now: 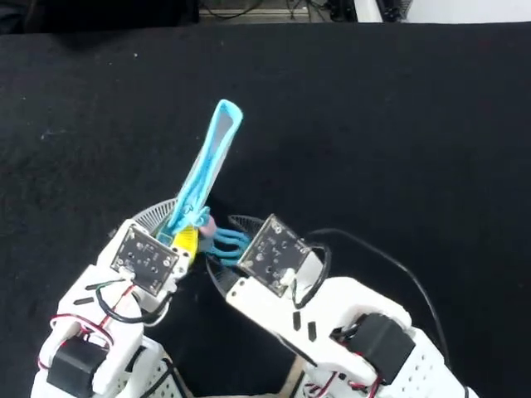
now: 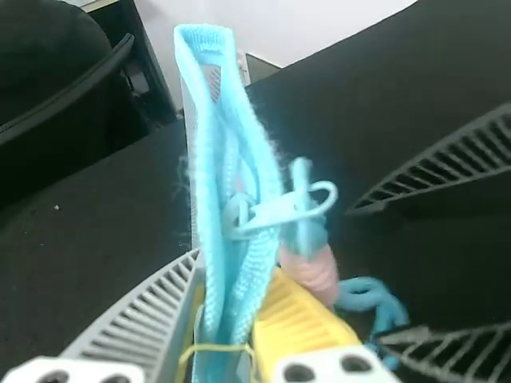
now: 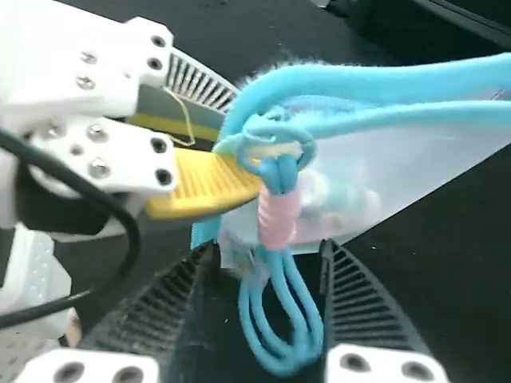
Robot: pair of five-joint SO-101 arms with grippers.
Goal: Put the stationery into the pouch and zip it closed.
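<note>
A light-blue mesh pouch stands on edge, running away from both arms. My left gripper is shut on its near end, pinched between the grey finger and the yellow finger. The zip slider sits near that end and carries a pink bead and a blue cord loop. My right gripper is open, and the cord loop hangs between its fingers without being squeezed. Blurred coloured shapes show through the pouch's clear side.
The black cloth table stretches wide to the right and far side. Cables lie beyond its far edge. A dark chair stands beyond the table. The two grippers are nearly touching.
</note>
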